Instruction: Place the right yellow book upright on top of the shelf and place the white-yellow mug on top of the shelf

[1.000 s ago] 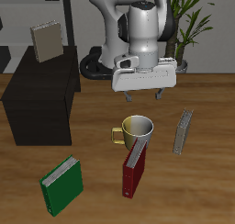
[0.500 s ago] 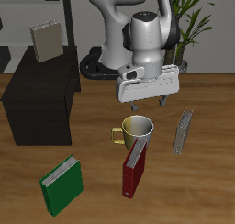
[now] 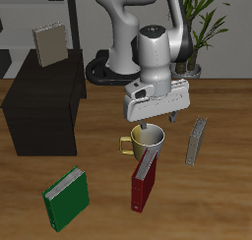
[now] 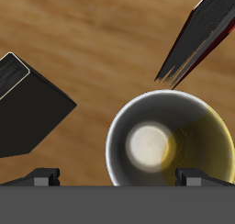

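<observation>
The white-yellow mug [image 3: 148, 139] stands upright on the table, handle toward the shelf side; in the wrist view its yellow inside [image 4: 151, 147] shows from above. My gripper [image 3: 158, 117] is open and empty, hanging just above the mug's rim, with one finger [image 4: 41, 178] to the left of it and the other over its right part in the wrist view [image 4: 117, 178]. The right yellow book [image 3: 47, 44] stands upright on top of the black shelf [image 3: 44, 101], far from the gripper.
A dark red book [image 3: 144, 180] stands just in front of the mug and shows in the wrist view [image 4: 202, 35]. The other tan-grey book [image 3: 197, 143] stands beside the mug. A green book [image 3: 67, 198] lies near the front edge. A plant [image 3: 202, 18] stands behind.
My gripper has come down toward the mug and shifted slightly forward; it stays open. The mug and books have not moved.
</observation>
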Robot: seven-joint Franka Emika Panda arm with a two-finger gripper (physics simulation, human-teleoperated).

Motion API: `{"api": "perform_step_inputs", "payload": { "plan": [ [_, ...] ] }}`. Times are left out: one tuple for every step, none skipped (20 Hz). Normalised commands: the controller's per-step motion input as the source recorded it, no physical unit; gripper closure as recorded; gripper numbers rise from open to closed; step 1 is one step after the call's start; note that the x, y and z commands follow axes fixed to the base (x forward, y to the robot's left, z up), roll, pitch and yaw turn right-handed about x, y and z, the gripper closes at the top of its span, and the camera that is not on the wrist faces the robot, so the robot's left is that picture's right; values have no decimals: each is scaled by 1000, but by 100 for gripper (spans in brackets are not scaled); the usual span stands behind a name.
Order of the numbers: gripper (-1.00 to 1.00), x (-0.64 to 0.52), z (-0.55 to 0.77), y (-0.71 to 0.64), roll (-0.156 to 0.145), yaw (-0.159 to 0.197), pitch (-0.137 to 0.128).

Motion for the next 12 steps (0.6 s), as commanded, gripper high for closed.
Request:
{"api": "perform_step_inputs", "payload": {
  "plan": [
    [-100, 62, -225, 83, 23, 89, 38],
    [-100, 0, 0, 0, 0, 0, 0],
    [-100, 47, -156, 84, 18, 84, -2],
    [-100, 60, -246, 35, -15, -37, 107],
    [-100, 62, -129, 61, 9, 120, -25],
    [-100, 30, -101, -74, -14, 5, 13],
    [-100, 91, -215, 53, 13, 68, 37],
    [-100, 88, -179, -19, 12, 74, 25],
    [-100, 106, -206, -61, -27, 13, 73],
    [-100, 54, -193, 46, 29, 95, 25],
    [-100, 71, -188, -45, 40, 58, 56],
    [-100, 30, -227, -33, -7, -56, 91]
  ]
}}
